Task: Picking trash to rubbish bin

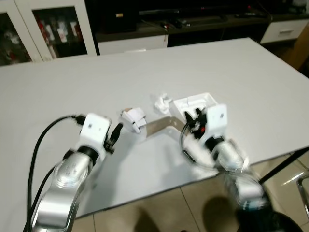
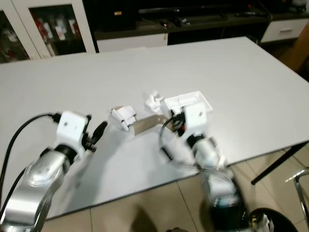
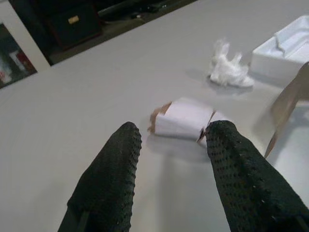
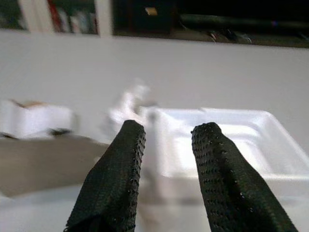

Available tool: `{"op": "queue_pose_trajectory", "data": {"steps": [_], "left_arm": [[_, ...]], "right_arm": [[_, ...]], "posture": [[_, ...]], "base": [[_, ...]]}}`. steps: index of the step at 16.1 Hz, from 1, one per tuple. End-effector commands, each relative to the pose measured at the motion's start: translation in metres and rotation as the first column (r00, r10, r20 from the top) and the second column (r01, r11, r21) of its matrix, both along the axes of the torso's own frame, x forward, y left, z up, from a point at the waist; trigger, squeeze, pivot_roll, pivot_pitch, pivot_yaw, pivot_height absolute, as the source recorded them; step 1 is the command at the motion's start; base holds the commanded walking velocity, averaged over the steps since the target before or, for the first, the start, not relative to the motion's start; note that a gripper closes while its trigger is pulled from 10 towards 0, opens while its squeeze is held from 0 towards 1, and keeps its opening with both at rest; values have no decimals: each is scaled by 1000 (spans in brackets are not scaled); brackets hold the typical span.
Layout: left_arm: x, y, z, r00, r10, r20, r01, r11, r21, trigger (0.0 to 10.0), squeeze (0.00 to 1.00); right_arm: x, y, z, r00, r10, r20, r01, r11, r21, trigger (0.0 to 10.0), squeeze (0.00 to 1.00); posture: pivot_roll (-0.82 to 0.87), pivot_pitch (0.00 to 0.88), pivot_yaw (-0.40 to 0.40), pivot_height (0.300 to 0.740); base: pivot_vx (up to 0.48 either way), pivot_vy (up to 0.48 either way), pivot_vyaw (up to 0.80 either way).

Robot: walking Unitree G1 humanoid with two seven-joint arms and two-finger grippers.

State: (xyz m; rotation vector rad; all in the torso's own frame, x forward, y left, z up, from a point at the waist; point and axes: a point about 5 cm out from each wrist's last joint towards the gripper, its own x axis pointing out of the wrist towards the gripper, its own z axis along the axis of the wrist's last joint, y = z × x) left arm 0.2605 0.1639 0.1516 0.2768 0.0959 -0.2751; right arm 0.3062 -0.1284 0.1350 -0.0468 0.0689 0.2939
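A white desk (image 1: 241, 77) carries a small cluster of trash near its front edge. At the centre of the cluster stands a bent brown strip of cardboard (image 1: 161, 125). At about ten o'clock from the strip sits a small white folded carton (image 1: 133, 117), with a brownish edge seen in the left wrist view (image 3: 181, 118). At twelve o'clock from the strip is a crumpled white tissue (image 1: 162, 102), and at about two o'clock is a white foam tray (image 1: 195, 104), lying open side up. The left gripper (image 1: 115, 134) hovers just short of the folded carton, at about eight o'clock from it, its black fingers (image 3: 113, 179) spread apart with nothing between them. The right gripper (image 1: 192, 119) is at the near rim of the foam tray (image 4: 227, 145), its fingers (image 4: 118, 179) also parted and empty, one on each side of the tray's near corner. Beyond the desk stand a dark low cabinet (image 1: 183, 19) and a glass-fronted cupboard (image 1: 38, 29).
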Motion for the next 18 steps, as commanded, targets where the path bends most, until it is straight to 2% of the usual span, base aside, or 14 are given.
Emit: {"op": "queue_pose_trajectory", "data": {"steps": [1, 4, 9, 14, 16, 18], "left_arm": [[2, 2, -3, 1000, 3, -22, -3, 1000, -5, 10000, 0], [9, -1, -3, 1000, -4, -7, 4, 1000, -3, 10000, 0], [14, -2, -7, 1000, 18, -8, -18, 999, -31, 10000, 0], [14, -1, -5, 1000, 14, -6, -14, 1000, 4, 10000, 0], [11, -1, -6, 1000, 16, -12, -16, 1000, 0, 10000, 0], [9, -1, -4, 1000, 0, -9, 0, 1000, 3, 10000, 0]], "right_arm": [[3, -2, -3, 999, -1, -43, 1, 1000, -14, 10000, 0], [12, -9, -3, 996, 64, -57, -71, 991, -117, 10000, 0], [5, -2, -17, 997, 47, -55, -51, 996, -71, 10000, 0], [18, 1, -12, 997, 62, -43, -64, 997, -34, 10000, 0], [13, 1, -15, 998, 45, -39, -46, 999, -13, 10000, 0], [1, 1, -21, 998, 24, -58, -19, 997, 79, 10000, 0]], "posture": [[38, 45, 31, 740], [32, 14, 10, 740], [30, 0, -17, 740], [47, 12, -42, 740], [49, 26, -43, 740], [49, 32, -40, 740]], "base": [[0, 0, 0], [0, 0, 0], [0, 0, 0], [0, 0, 0], [0, 0, 0], [0, 133, 0]]}}
